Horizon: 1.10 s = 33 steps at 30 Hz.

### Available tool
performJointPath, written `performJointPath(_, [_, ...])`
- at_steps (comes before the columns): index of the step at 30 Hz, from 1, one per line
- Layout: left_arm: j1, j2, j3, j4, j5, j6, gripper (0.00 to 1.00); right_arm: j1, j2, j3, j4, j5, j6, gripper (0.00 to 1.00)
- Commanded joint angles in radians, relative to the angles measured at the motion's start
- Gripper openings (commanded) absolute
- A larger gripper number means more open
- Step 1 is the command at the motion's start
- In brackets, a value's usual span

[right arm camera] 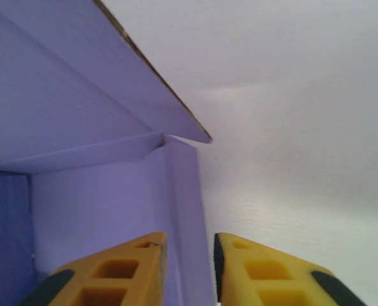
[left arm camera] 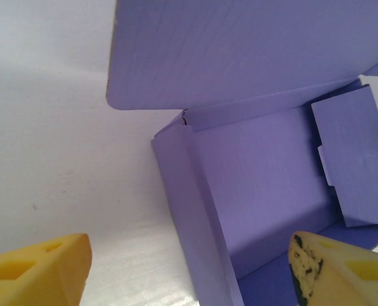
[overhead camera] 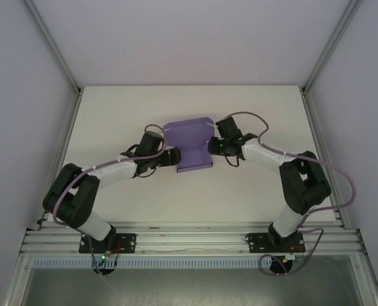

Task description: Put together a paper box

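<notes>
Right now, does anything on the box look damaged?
The paper box has a small dark split at the corner where a side wall meets the lid fold; the lid's edge looks scuffed brown.

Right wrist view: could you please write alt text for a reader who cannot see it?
The two yellow fingers of the right hand straddle the upright side wall of the purple paper box, one inside it and one outside. A large flap of the box slopes overhead at upper left; the white table lies at right.

Top view from above-behind, 2 wrist views close, sharing paper box (left arm camera: 265,172)
</notes>
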State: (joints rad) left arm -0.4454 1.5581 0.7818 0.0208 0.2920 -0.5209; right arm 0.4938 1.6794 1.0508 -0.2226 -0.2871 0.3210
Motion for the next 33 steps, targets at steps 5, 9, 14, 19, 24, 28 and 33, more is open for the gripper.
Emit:
performJointPath(5, [-0.01,0.056,0.051,0.04,0.002,-0.006,0.74,-0.038,0.033,-0.057,0.164,-0.208,0.007,0.22])
performJointPath(9, [-0.018,0.078,0.067,0.031,0.004,0.002,0.71,-0.042,0.063,-0.06,0.169,-0.213,0.016,0.18])
performJointPath(14, [-0.022,0.1,0.071,0.036,0.007,-0.001,0.66,-0.045,0.081,-0.065,0.171,-0.22,0.026,0.13])
performJointPath(19, [-0.026,0.111,0.077,0.039,0.009,-0.001,0.61,-0.047,0.102,-0.072,0.169,-0.23,0.027,0.12])
performJointPath(24, [-0.027,0.13,0.087,0.045,0.021,-0.001,0.58,-0.045,0.13,-0.08,0.156,-0.259,0.021,0.13])
performJointPath(28, [-0.031,0.142,0.097,0.042,0.021,-0.002,0.57,-0.038,0.151,-0.064,0.045,-0.153,-0.007,0.16])
performJointPath(33, [-0.031,0.14,0.1,0.038,0.014,0.002,0.55,-0.024,0.179,-0.054,-0.01,-0.097,-0.022,0.1])
